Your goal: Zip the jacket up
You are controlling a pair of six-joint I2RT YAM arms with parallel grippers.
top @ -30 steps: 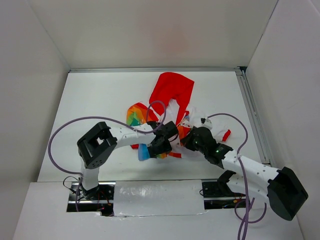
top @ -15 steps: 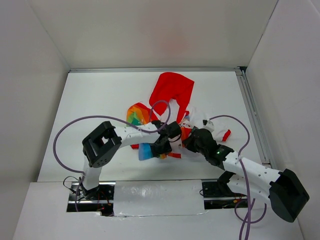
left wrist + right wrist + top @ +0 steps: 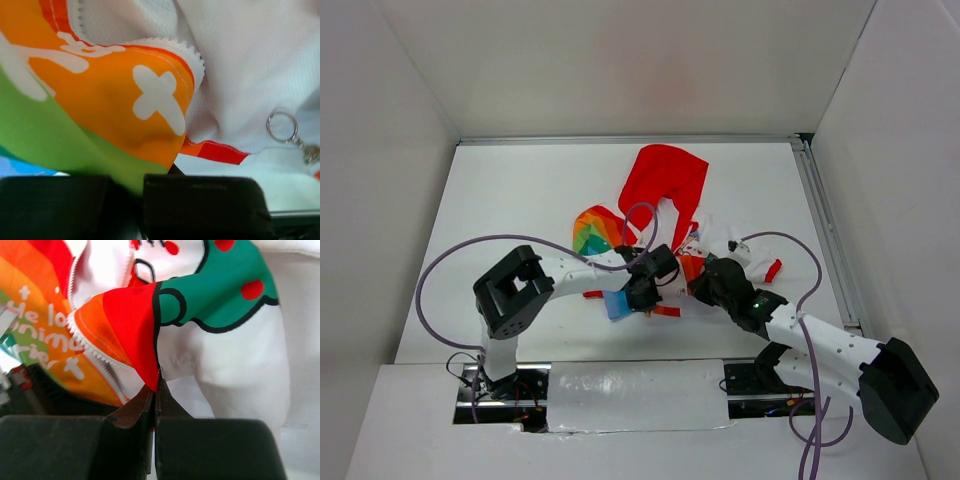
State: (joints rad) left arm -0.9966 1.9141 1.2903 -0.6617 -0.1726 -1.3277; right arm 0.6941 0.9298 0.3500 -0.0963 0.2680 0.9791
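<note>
**Rainbow stripes, red hood, white lining**

The small hooded fabric jacket [image 3: 685, 205] has a plain red hood [image 3: 660, 170] and a front panel [image 3: 592, 230] striped red, orange, yellow, green and blue. Close up, the orange and green stripes [image 3: 100, 100] carry white crosses and lettering, edged by white zip teeth [image 3: 165, 42]. The mesh lining [image 3: 250, 60] is white. A cartoon print [image 3: 220, 285] is green with red dots and black outlines. 1 cuff [image 3: 772, 270] is red. The flat table top [image 3: 510, 200] is white, and the thin arm cables [image 3: 450, 262] are purple.

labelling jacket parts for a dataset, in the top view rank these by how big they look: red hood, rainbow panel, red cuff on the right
1. red hood, clearly largest
2. rainbow panel, partly covered, so its full extent is unsure
3. red cuff, a small sliver, smallest
</note>
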